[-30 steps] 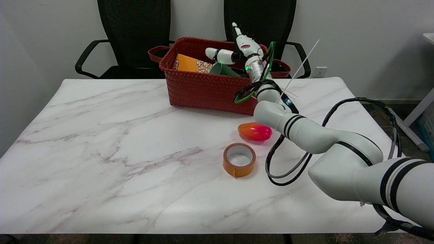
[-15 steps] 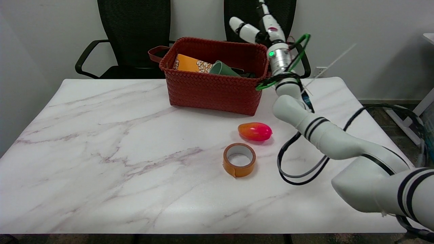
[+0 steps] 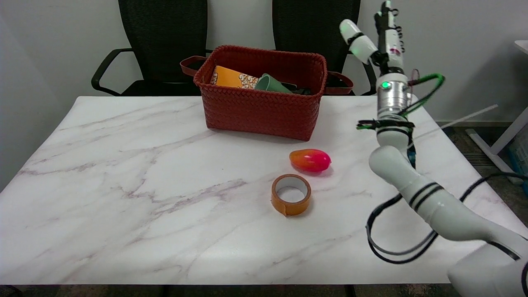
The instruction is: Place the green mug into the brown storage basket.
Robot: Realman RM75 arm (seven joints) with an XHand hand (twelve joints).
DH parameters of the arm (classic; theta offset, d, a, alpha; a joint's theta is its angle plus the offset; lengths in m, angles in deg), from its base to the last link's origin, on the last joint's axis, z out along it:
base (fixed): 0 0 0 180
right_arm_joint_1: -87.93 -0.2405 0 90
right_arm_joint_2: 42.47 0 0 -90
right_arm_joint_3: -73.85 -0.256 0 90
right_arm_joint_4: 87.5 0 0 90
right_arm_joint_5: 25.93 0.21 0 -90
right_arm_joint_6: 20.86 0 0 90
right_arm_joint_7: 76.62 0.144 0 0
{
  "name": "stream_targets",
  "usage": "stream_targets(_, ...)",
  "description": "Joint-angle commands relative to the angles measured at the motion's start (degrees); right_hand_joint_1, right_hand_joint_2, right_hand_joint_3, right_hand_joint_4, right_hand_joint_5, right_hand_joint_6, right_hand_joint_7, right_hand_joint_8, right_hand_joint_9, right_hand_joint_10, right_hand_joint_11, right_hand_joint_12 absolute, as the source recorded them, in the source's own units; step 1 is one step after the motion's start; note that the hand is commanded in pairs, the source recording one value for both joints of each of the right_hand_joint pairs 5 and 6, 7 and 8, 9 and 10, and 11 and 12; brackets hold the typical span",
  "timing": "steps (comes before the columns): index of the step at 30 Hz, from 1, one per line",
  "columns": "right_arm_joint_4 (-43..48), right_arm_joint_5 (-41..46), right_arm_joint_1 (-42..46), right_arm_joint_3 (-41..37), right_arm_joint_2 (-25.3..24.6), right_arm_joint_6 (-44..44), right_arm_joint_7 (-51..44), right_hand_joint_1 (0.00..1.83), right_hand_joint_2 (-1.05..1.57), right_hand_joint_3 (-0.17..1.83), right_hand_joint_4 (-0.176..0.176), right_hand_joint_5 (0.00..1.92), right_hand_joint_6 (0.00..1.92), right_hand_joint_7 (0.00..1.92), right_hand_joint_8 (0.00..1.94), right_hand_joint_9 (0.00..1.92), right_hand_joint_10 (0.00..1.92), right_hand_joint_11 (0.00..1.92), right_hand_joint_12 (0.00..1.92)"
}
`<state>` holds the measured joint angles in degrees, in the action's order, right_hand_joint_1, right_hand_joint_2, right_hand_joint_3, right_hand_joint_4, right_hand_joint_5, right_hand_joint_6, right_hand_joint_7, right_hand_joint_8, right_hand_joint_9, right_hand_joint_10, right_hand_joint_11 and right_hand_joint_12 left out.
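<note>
Over the last second the right hand (image 3: 377,39) had lifted out of the brown storage basket (image 3: 264,113) and swung away to the robot's right, so that it now stood high in the air beyond the basket's right end, well clear of the rim, while everything on the table stayed where it was. The green mug (image 3: 270,83) lay tilted inside the basket, its open mouth turned towards the orange patterned packet (image 3: 231,78) beside it, so the placing itself looked done. What remained was the withdrawal, and the risks seemed small but real: the loose black cable (image 3: 385,243) hanging from the forearm drooped close to the marble table (image 3: 123,185), and a low sweep back could have dragged it across the orange tape roll (image 3: 291,194) or nudged the red-orange mango-like fruit (image 3: 310,160), which looked round enough to roll. The long white cable tie (image 3: 462,119) sticking out from the wrist might likewise have caught on the basket's handle had the arm passed near it again. The hand itself held nothing and touched nothing; its fingers were spread apart and pointing upward, one white-tipped finger angled out to the left of the others.
</note>
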<state>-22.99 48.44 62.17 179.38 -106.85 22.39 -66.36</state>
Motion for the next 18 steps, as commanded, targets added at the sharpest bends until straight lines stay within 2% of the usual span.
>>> stream_targets(1, 22.9, 3.0, 23.1, -5.8, 2.9, 13.3, 0.0, 0.48, 0.84, 0.22, 0.000, 0.00, 0.00, 0.18, 0.18, 0.20, 0.20, 0.20, 0.20)
stream_targets(4, 25.0, 2.8, 25.6, -4.9, 2.4, 13.9, -1.1, 0.49, 0.84, 0.17, 0.000, 0.00, 0.00, 0.18, 0.18, 0.20, 0.20, 0.21, 0.21)
stream_targets(7, 26.8, 2.8, 27.2, -3.1, 2.0, 14.8, -2.4, 0.53, 0.81, 0.00, 0.000, 0.00, 0.00, 0.19, 0.19, 0.21, 0.21, 0.22, 0.22)
stream_targets(11, 27.3, 2.4, 28.3, 2.1, 1.9, 20.7, -2.7, 0.59, 0.76, -0.17, 0.000, 0.00, 0.00, 0.20, 0.20, 0.22, 0.22, 0.23, 0.23)
stream_targets(18, 26.8, 1.5, 28.5, 7.9, 2.0, 29.6, -4.0, 0.68, 0.67, -0.17, 0.000, 0.00, 0.00, 0.21, 0.21, 0.23, 0.23, 0.29, 0.29)
